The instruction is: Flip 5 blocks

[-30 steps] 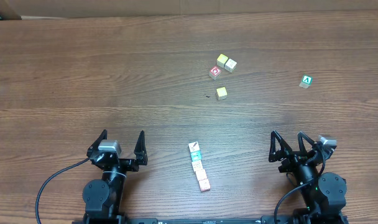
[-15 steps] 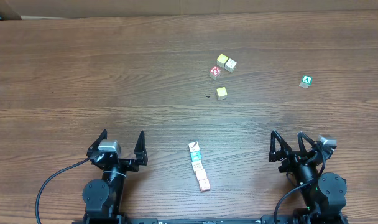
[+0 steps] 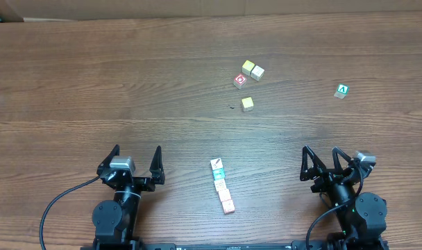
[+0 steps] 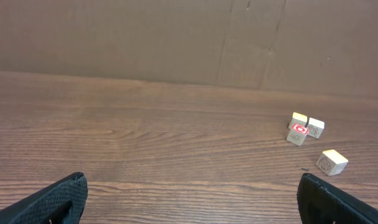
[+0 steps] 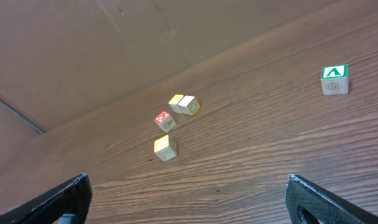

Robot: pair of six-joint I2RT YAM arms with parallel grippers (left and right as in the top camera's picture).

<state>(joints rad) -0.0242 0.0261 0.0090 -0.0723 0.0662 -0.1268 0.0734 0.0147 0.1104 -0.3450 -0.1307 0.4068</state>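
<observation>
Along the near edge of the bench (image 3: 93,83), on the left: left gripper (image 3: 137,150), spread as wide as can be, holding nothing, over bare wood. Appears in its own wrist view only as two dark fingertips (image 4: 52,202) in the lower corners, with plain wood grain between. On the near right: right gripper (image 3: 321,150), likewise spread fully wide, nothing in its grasp.

Between the two arms, near the front: the blocks (image 3: 222,185), five in a tight row, touching end to end, slanting slightly from near right to far left. Well apart from both grippers. Pale to pinkish tops on the three nearer ones, then teal, then a pale face with a small reddish print at the far end.

Farther out, right of centre: a lone cream cube (image 3: 247,103), with a small dark speck (image 3: 232,107) just to its left. Beyond that, a red-ring cube (image 3: 240,80), and just past it a yellow cube (image 3: 248,67) and a pale cube (image 3: 257,72) touching side by side. Off to the far right, alone and well apart from the rest: a green cube marked "A" (image 3: 342,90).

At the far edge, behind everything: a brown cardboard wall (image 4: 114,37).
</observation>
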